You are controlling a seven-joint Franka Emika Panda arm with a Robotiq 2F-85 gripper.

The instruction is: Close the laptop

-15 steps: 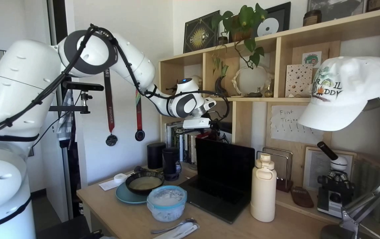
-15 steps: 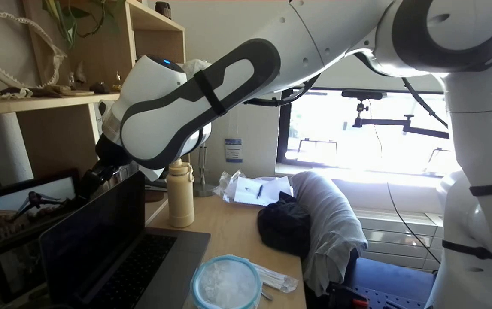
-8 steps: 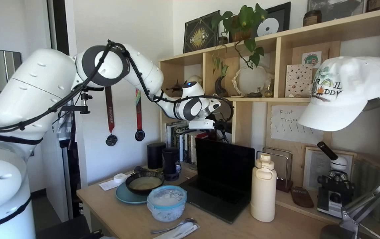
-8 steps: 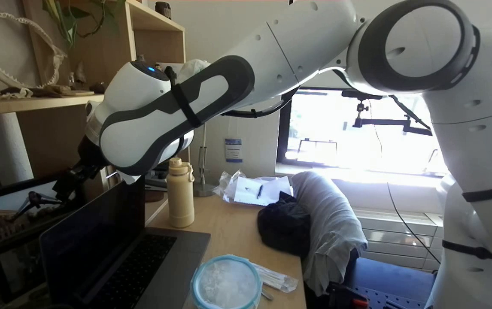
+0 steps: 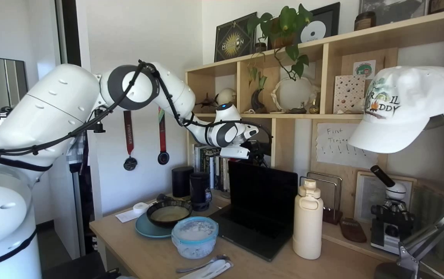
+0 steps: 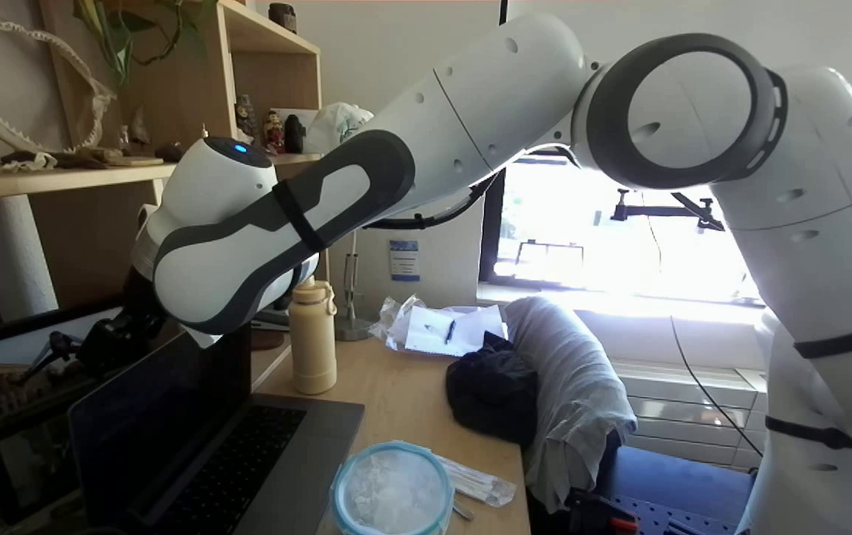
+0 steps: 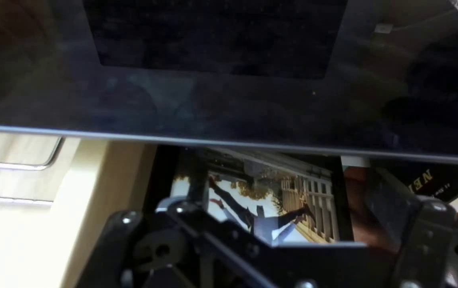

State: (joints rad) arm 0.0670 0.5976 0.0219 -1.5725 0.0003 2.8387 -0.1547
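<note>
As an exterior view catches the gripper (image 6: 99, 351) behind the open laptop (image 6: 203, 420) on the desk (image 6: 389, 394), set-up step, I'd say, the wrist view shows fingers (image 7: 425, 236) spread, a forward-down push likely next, and an exterior view has tub (image 5: 195, 250) and bowl (image 5: 164, 224), both pale inside, contents unclear
</note>
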